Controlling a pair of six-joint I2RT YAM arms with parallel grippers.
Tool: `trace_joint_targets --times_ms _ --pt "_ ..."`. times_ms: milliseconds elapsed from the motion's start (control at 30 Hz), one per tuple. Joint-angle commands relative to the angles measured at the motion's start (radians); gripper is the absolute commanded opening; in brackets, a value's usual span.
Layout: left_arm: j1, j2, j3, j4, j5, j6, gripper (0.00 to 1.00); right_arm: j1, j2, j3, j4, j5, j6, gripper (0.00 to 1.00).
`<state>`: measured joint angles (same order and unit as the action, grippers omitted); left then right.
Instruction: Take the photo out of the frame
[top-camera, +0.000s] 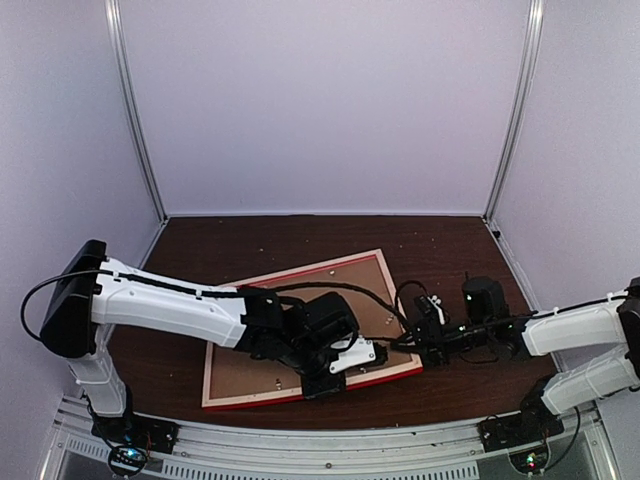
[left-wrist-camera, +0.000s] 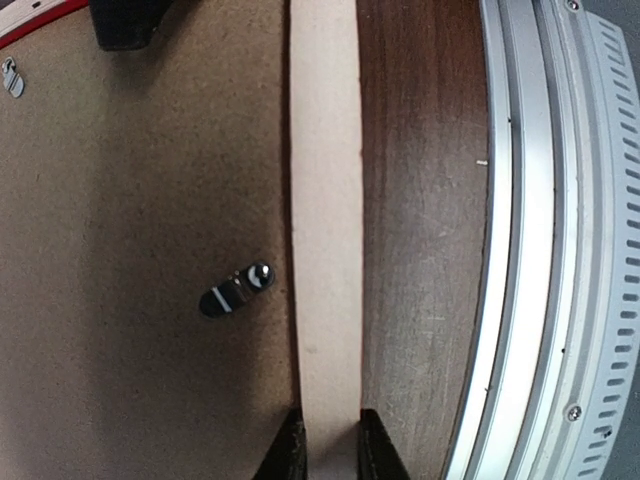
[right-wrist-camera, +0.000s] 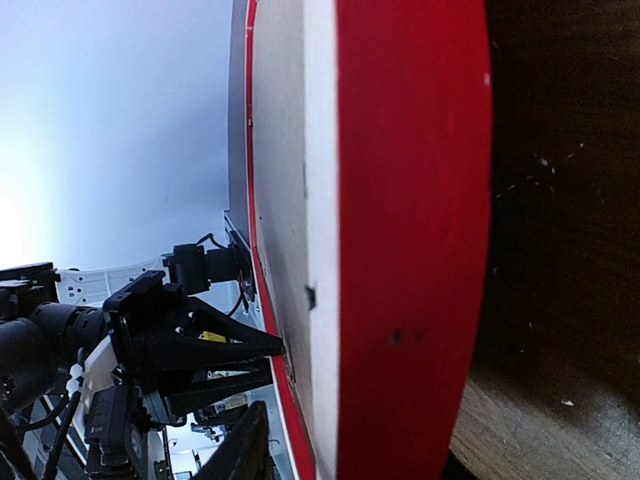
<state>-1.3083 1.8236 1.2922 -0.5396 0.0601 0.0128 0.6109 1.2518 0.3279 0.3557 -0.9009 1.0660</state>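
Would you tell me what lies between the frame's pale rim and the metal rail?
Only dark wooden table lies between frame and rail, in the left wrist view.

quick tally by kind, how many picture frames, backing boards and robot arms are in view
frame: 1
backing board: 1
robot arms: 2, the left arm and the right arm
total: 4

dark brown wood table under the left gripper; pale lilac walls beyond it, grey metal rail on the near side.
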Motion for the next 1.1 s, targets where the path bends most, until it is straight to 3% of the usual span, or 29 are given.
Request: trace_joint_targets --times_ms 0,200,367,500,733,1067 --pt "-0.002 -0.007 0.005 0.137 0.023 0.008 0.03 0.032 -0.062 0.037 0.241 -0.103 0.049 0.38" --pt "-0.002 -0.012 0.008 0.135 0.006 0.018 0.03 0.047 -0.087 0.061 0.235 -0.109 0.061 0.22" --pt "-0.002 -0.026 0.007 0.129 -0.010 0.025 0.04 0.055 -0.118 0.091 0.182 -0.105 0.065 0.01" --pt "-0.001 -0.044 -0.002 0.126 -0.021 0.028 0.15 0.056 -0.179 0.142 -0.005 -0.041 -0.009 0.00" --pt "-0.002 -0.093 -0.024 0.123 -0.036 0.027 0.37 0.055 -0.260 0.295 -0.476 0.180 -0.237 0.00" --pt "0.002 -0.190 -0.082 0.106 -0.155 0.015 0.59 0.038 -0.287 0.535 -0.831 0.447 -0.448 0.00"
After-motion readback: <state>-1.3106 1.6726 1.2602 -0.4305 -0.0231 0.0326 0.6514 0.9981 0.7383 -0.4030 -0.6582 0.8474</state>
